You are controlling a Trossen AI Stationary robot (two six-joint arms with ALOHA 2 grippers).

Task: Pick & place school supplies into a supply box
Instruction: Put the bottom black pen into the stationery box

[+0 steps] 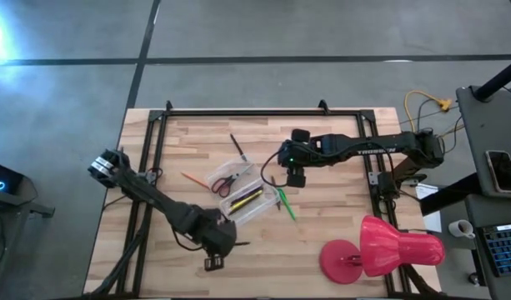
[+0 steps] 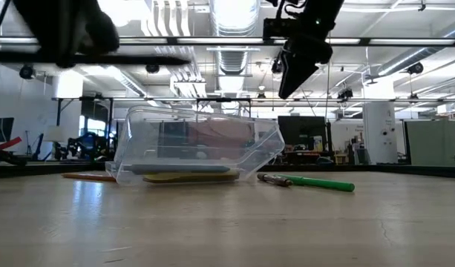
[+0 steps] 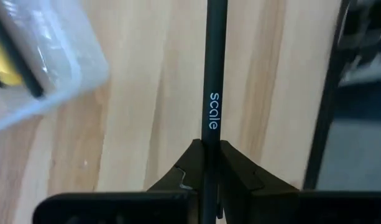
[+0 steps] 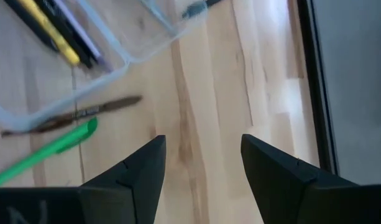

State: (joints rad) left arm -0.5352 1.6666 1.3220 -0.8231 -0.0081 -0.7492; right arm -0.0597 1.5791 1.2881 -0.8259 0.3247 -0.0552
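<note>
Overhead, the clear supply box [image 1: 242, 202] lies near the middle of the wooden table [image 1: 322, 158], with yellow and dark pens inside it. Beside it to the left is a second clear tray holding the red-handled scissors [image 1: 225, 182]; whether this tray is the box's lid cannot be settled from above.

The left gripper [image 1: 219, 242] sits near the table's near edge, just near-left of the box. In its wrist view its fingers [image 3: 240, 177] are clamped on a black pen [image 3: 210, 93] printed "scale", which projects forward over bare wood.

The right gripper [image 1: 293, 177] hangs above the table just right of the box. Its fingers [image 4: 140, 171] stand apart with nothing between them.

Loose supplies remain on the table:
- a green pen [image 1: 285, 202] and a dark brown pencil [image 4: 72, 115], both just right of the box;
- an orange pencil [image 1: 192, 178] to the left;
- a black pen [image 1: 237, 146] on the far side.

A large pink-red lamp [image 1: 380, 248] lies at the near right, well apart from the work.

Risks, as a judgement:
- The held pen is long and gripped partway along, so it may strike the box wall on approach and push the light box aside.
- It may pivot in the grip and drop outside the box.
- Both arms converge on the same small box, so a collision is possible.
</note>
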